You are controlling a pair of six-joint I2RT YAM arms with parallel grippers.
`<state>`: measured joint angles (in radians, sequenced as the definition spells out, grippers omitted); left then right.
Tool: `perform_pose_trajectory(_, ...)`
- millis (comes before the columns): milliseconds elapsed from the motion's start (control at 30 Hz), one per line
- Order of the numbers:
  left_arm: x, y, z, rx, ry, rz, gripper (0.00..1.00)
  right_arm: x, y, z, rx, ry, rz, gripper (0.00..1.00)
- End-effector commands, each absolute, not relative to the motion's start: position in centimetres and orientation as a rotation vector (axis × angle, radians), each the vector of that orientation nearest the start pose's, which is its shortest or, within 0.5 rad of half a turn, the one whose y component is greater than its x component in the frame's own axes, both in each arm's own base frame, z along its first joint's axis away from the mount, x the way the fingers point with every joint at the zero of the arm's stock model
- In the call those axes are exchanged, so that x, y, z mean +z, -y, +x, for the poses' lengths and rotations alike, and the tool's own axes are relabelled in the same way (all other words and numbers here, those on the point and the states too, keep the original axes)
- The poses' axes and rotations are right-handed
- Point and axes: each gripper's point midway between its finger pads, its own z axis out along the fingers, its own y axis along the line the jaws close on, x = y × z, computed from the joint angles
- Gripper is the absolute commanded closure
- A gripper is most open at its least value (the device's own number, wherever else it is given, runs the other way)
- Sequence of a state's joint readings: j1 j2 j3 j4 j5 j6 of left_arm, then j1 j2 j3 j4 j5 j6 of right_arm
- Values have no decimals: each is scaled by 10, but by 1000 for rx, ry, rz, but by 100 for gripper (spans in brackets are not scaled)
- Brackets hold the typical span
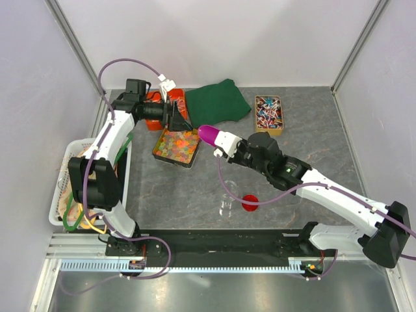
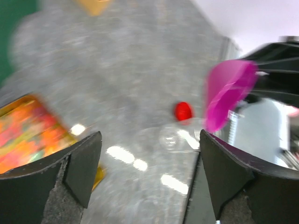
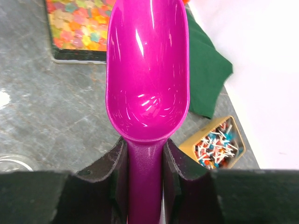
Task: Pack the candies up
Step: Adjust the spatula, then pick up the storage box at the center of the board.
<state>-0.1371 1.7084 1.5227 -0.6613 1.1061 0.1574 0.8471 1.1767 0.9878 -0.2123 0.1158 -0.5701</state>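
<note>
The candies (image 1: 175, 144), small loose orange, yellow, pink and green pieces, fill a shallow tray (image 1: 158, 153) at the back of the table. They also show blurred in the left wrist view (image 2: 23, 133) and at the top of the right wrist view (image 3: 77, 23). My left gripper (image 1: 177, 117) hangs just behind the tray, open, with nothing between its fingers (image 2: 149, 140). My right gripper (image 3: 145, 154) is shut on the handle of a magenta scoop (image 3: 147, 74). The scoop (image 1: 209, 135) is empty and points at the tray's right edge.
A clear jar (image 1: 227, 207) and a red lid (image 1: 250, 202) stand near the front. A green cloth (image 1: 218, 102) and a yellow box of wrapped sweets (image 1: 268, 114) lie at the back. A white basket (image 1: 63, 170) sits at the left edge.
</note>
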Motion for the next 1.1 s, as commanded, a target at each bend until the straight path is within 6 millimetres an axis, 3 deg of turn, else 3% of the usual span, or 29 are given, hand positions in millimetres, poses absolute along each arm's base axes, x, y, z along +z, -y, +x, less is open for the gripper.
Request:
perform_pose_trajectory(0, 219, 175, 373, -994, -2126, 739, 5, 262, -246, 299, 12, -1509, -1136, 100)
perform_pose_trajectory(167, 166, 138, 383, -667, -2270, 693, 4, 264, -236, 305, -14, -1520, -1108, 100)
perform_pose_trajectory(267, 153, 118, 391, -503, -2295, 636, 4, 265, -231, 307, -18, -1522, -1088, 100)
perform_pose_trajectory(533, 145, 73, 414, -152, -2304, 525, 7, 265, -221, 305, -17, -1528, -1060, 100)
perform_pose_trajectory(800, 112, 63, 420, -84, -2366, 540, 15, 262, -218, 302, 2, -1533, -1048, 100)
perform_pose_trajectory(1067, 100, 60, 435, -45, -2380, 563, 22, 260, -219, 302, 11, -1535, -1050, 100)
